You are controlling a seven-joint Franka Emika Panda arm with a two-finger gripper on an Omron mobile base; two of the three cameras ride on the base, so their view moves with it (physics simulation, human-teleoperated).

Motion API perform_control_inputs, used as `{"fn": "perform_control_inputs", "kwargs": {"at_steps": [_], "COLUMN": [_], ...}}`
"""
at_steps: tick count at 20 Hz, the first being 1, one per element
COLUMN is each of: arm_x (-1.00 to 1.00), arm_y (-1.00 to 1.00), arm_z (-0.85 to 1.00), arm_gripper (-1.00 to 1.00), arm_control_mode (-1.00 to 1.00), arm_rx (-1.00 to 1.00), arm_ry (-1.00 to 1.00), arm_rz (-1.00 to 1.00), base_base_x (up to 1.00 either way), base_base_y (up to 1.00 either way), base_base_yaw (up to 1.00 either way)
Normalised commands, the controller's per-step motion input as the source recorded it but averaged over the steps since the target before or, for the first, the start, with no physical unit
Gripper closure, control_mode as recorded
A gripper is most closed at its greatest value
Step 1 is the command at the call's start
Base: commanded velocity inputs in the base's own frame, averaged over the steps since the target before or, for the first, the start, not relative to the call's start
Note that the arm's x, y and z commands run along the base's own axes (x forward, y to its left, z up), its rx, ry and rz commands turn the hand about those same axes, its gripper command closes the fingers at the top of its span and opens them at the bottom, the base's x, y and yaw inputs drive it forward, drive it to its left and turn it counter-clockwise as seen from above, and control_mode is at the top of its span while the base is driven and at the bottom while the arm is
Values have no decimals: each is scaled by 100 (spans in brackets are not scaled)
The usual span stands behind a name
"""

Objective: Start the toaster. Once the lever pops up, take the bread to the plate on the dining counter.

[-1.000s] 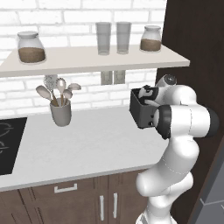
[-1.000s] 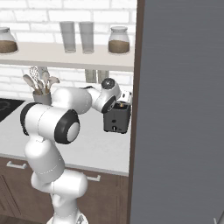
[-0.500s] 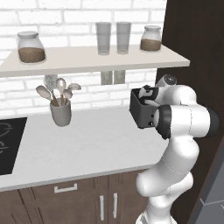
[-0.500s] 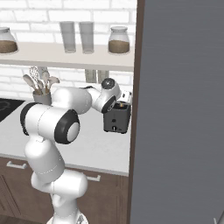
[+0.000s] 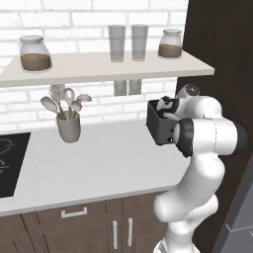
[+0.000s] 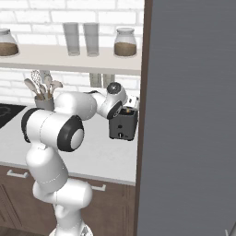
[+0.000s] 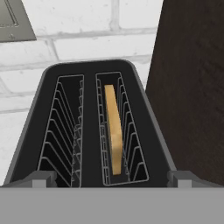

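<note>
Two slots open along the top of the black toaster (image 7: pixel 94 127), and a slice of bread (image 7: pixel 113 131) stands on edge in the right-hand one, sunk between the wire guides, while the left slot holds nothing. In the hand view the camera looks straight down onto these slots, with the two light grey finger tips (image 7: pixel 43 178) wide apart at the bottom corners, one outside each side of the toaster, so the jaws are spread and grip nothing. The toaster (image 5: pixel 159 123) sits on the grey worktop (image 5: pixel 99 163) at its right end, close to the white brick wall and just beside a tall dark panel (image 7: pixel 192 87). From the right base view the toaster (image 6: pixel 123 124) shows its front with a small pale knob low down, and the hand hangs over its top. Farther left on the worktop stands a grey cup of utensils (image 5: pixel 68 121). Above, a shelf (image 5: pixel 99 66) carries two jars and two glasses.
</note>
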Motion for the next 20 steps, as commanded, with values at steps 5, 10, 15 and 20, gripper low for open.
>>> {"fn": "perform_control_inputs", "kwargs": {"at_steps": [5, 10, 15, 20], "arm_x": [0, 0, 0, 0], "arm_y": [0, 0, 0, 0], "arm_z": [0, 0, 0, 0], "arm_gripper": [-100, -100, -100, -100], "arm_control_mode": [-100, -100, -100, -100], "arm_rx": [0, 0, 0, 0], "arm_ry": [0, 0, 0, 0], "arm_rz": [0, 0, 0, 0], "base_base_x": [0, 0, 0, 0], "base_base_y": [0, 0, 0, 0], "base_base_yaw": [0, 0, 0, 0]}}
